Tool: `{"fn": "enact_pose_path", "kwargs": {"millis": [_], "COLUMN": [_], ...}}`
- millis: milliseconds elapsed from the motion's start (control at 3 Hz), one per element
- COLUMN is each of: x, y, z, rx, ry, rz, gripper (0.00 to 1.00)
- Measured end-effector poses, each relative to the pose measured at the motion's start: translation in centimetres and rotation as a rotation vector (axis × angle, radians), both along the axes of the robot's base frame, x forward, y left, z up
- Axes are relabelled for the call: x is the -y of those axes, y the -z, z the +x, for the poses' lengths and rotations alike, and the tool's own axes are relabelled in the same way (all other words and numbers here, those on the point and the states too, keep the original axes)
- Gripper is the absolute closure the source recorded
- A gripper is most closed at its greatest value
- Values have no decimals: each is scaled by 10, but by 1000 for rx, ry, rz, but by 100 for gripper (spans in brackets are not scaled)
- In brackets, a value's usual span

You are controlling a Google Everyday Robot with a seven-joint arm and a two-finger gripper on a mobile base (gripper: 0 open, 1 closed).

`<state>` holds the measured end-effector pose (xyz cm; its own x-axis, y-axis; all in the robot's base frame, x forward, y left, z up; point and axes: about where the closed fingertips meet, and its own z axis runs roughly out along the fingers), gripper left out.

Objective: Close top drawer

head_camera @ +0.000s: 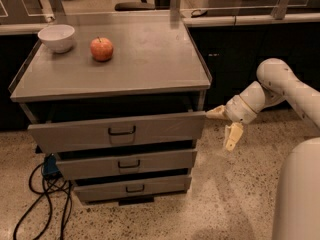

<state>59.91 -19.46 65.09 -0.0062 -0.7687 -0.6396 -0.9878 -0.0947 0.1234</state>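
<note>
Right of centre, the end effector, fingers spread, hangs just beside the right end of the pulled-out top drawer.

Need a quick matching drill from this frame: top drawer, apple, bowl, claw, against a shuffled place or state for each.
1. top drawer
2. apple
3. bowl
4. claw

A. white, back left corner of the cabinet top
B. pulled out, not flush
C. open, at the drawer front's right end
D. red, just right of the bowl

Pairs: 1-B, 2-D, 3-A, 4-C
</note>
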Motion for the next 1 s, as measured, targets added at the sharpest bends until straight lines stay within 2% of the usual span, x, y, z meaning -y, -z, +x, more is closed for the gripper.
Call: {"fn": "enact_pose_path", "kwargs": {"millis": [333, 667, 1000], "x": [16, 25, 19], "y": [5, -8, 5], "z": [-32, -89, -114], "rx": [-88, -200, -260], "ry": [42, 93, 83], "rz": [-52, -141, -155], "gripper": [0, 0, 0]}}
